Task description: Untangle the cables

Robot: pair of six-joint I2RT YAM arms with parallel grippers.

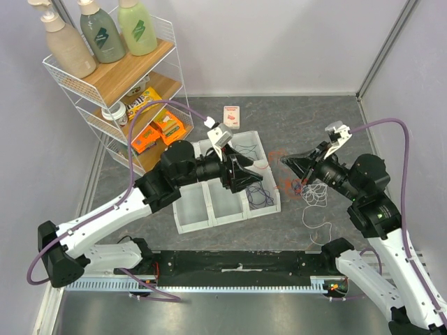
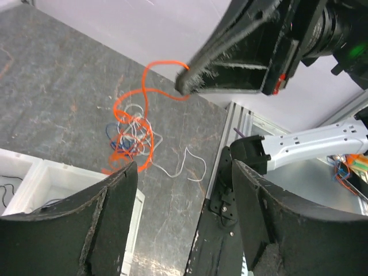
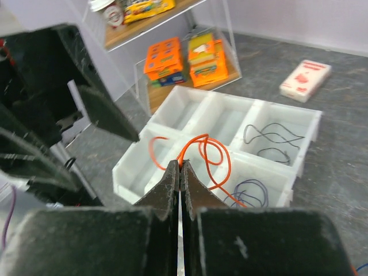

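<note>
**Right fingers** [image 3: 179, 169]: pressed fully together, pinching a strand of the orange cable [image 3: 221, 164] at the very tips. They are held above the bench [image 1: 335, 125], between the tray [image 1: 192, 223] and the tangle [image 2: 129, 138].

**Left fingers** [image 1: 250, 176]: spread wide with nothing between them, hanging over the right-hand end of the tray and facing the right fingers.

**Task items, location:** The orange cable droops in loose loops from the pinch and runs down into the tangle, which lies on the bench just right of the tray. Orange, blue and white strands are knotted together there. A white cable [image 1: 316, 202] trails out of the heap towards the near edge. A black cable [image 3: 273, 138] and a blue-purple cable [image 3: 253, 192] each lie coiled in their own tray compartment.

**Handling, as judged:**
- The cables look very light, thin and flexible but somewhat springy, and will hold loose curves and loops.
- The smooth sheath is likely to slip unless pinched firmly at the tips.
- Lifting one strand will probably drag the whole heap, since nothing weighs it down.
- The best hold for the free fingers appears to be lower on the orange strand, near where it enters the knot, so the two holds can draw apart.
- A hard pull risks tightening the loops.

**Surroundings:**
- The bench is dark grey, mottled and matt.
- The tray is white, rigid plastic with square-walled compartments.
- A white wire rack [image 1: 70, 77] with wooden shelves stands at the far left.
</note>
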